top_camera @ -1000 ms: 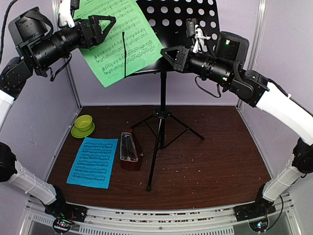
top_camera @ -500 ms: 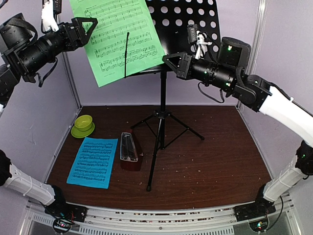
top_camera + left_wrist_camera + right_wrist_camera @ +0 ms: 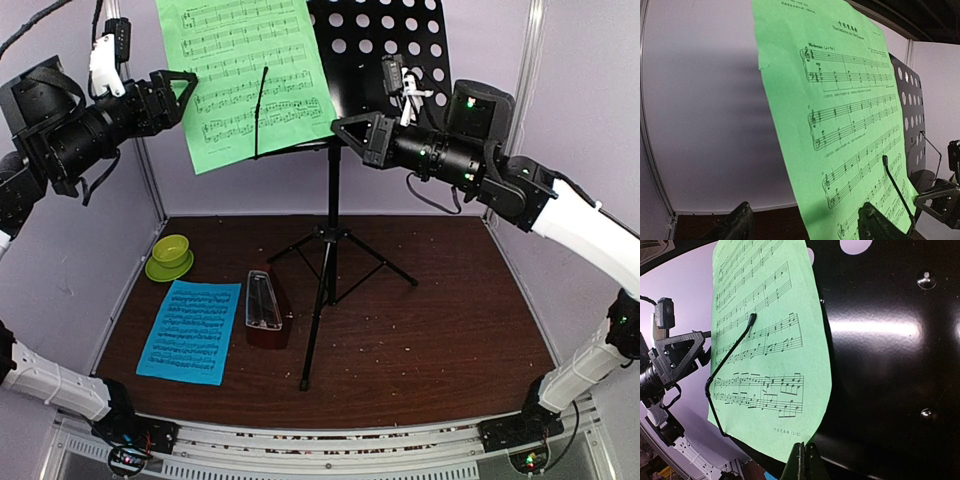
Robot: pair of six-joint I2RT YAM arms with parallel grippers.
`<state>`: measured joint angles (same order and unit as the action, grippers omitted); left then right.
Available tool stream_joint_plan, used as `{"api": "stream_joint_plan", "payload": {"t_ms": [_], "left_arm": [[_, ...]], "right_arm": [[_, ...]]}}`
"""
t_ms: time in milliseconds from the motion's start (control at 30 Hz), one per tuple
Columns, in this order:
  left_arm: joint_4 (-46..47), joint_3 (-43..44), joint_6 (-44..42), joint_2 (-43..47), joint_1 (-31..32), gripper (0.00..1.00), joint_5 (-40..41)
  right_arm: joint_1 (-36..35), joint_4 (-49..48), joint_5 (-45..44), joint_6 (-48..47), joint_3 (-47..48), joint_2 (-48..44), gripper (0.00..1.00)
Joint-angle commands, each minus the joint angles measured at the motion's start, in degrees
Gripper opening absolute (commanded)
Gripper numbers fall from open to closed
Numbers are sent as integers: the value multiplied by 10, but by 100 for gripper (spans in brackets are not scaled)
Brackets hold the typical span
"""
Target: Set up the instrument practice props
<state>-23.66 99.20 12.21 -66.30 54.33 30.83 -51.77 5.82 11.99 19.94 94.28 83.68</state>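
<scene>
left gripper hangs spread wide just left of the green sheet, gripping nothing, likely because the sheet needs no support: it leans on the stand desk, pinned under the wire arm. right gripper is clenched, tip at the desk's lower lip by the sheet's corner, probably steadying it; cannot tell if it pinches anything. blue sheet and metronome sit on the table below, not yet set up.

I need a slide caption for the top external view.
Green sheet on the black music stand, left hand and right hand close by.
</scene>
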Motion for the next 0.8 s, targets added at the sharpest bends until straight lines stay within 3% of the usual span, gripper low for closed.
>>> {"api": "stream_joint_plan", "payload": {"t_ms": [0,333,533,767], "left_arm": [[30,-14,18,10,-2,71,7],[59,-54,69,26,-24,68,-7],[78,-46,67,15,-42,36,-59],[95,-24,58,-19,-54,13,-109]], "right_arm": [[2,12,0,3,-12,-19,0],[3,21,-10,-4,-10,-17,0],[8,24,-16,-5,-12,-18,0],[15,26,-21,-7,-16,-23,0]]}}
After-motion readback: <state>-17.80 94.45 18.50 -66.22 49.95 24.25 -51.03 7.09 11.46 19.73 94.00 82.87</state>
